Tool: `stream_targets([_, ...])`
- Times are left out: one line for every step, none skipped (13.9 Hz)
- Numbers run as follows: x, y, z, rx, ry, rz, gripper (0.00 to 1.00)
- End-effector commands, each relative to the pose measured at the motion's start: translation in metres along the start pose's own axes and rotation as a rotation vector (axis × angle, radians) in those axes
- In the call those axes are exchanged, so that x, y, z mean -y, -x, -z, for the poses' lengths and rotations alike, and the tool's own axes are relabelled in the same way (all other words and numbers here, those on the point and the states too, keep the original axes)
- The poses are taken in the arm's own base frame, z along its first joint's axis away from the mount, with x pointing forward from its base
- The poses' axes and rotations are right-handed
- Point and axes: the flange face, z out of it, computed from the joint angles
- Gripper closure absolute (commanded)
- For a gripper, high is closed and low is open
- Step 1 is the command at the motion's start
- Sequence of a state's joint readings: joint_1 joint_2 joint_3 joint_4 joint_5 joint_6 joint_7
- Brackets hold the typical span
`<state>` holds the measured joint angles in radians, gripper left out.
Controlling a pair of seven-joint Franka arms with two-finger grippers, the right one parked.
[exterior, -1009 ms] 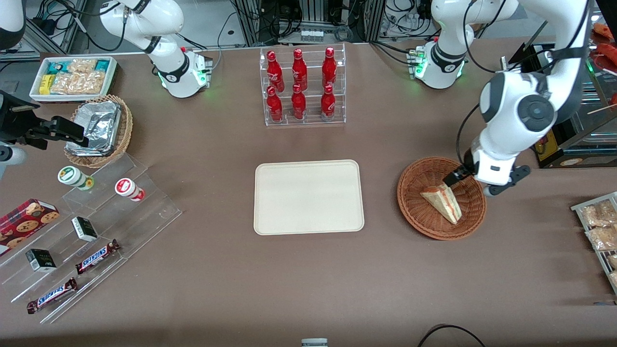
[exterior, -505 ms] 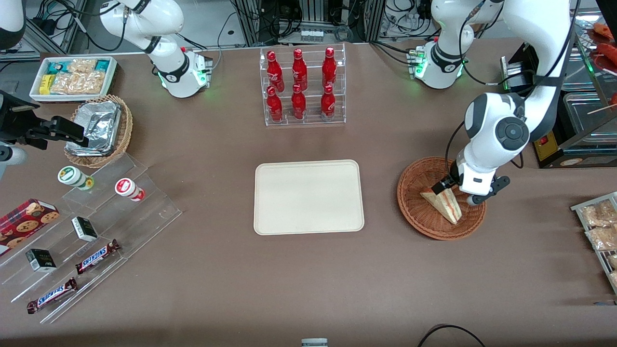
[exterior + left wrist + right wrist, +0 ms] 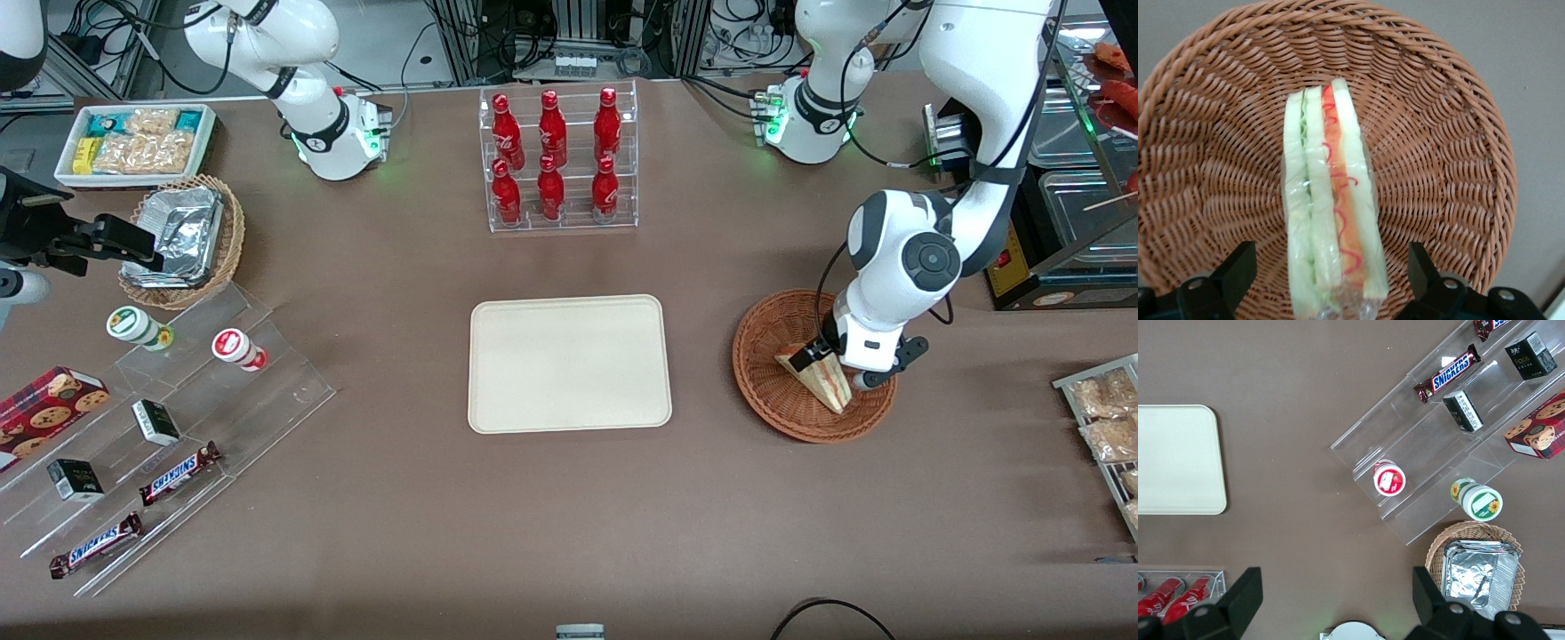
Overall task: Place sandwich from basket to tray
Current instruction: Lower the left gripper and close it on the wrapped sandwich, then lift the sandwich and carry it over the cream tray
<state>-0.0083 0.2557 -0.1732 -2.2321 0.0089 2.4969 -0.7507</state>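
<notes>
The sandwich (image 3: 825,382) (image 3: 1328,200), a plastic-wrapped wedge of white bread with orange-red filling, lies in the reddish-brown wicker basket (image 3: 763,391) (image 3: 1445,133) toward the working arm's end of the table. My left gripper (image 3: 822,363) (image 3: 1331,273) is above the basket, open. Its two black fingers (image 3: 1238,267) hang above either side of the sandwich's broad end, with a gap between each finger and the bread. The cream tray (image 3: 569,363) (image 3: 1178,460) lies flat at the table's middle with nothing on it.
A clear rack of red bottles (image 3: 560,160) stands farther from the front camera than the tray. Toward the parked arm's end are stepped acrylic shelves with snacks (image 3: 160,418), a tan foil-lined basket (image 3: 182,240) and a white snack bin (image 3: 133,142). A rack of packets (image 3: 1107,427) sits near the basket.
My left gripper has come down toward the basket and moved nearer the front camera, so its open fingers are now above the sandwich. The sandwich has not moved.
</notes>
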Motion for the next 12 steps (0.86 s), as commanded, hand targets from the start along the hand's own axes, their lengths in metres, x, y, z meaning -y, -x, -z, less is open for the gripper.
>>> stream_targets([-0.004,-0.008,-0.006,-0.014,0.011,0.016,0.13])
stream_targets([-0.005,-0.011,-0.005,-0.019,0.015,0.016,0.45])
stream_targets([-0.004,-0.012,-0.005,-0.019,0.015,0.016,0.79])
stream_targets([-0.004,-0.011,-0.006,-0.020,0.012,0.007,1.00])
stream_targets([-0.002,-0.012,-0.006,-0.027,0.000,-0.009,1.00])
stream_targets([-0.002,-0.013,-0.003,-0.037,-0.007,-0.025,1.00])
stream_targets([-0.003,-0.013,0.004,-0.048,-0.005,-0.029,1.00])
stream_targets([-0.003,-0.013,0.015,-0.056,-0.005,-0.032,1.00])
stream_targets([-0.005,-0.014,0.034,-0.066,-0.009,-0.037,1.00])
stream_targets([-0.009,-0.017,0.056,-0.077,-0.032,-0.055,1.00])
stream_targets([-0.017,-0.019,0.076,-0.072,-0.058,-0.068,1.00])
stream_targets([-0.028,-0.024,0.100,-0.062,-0.076,-0.071,1.00])
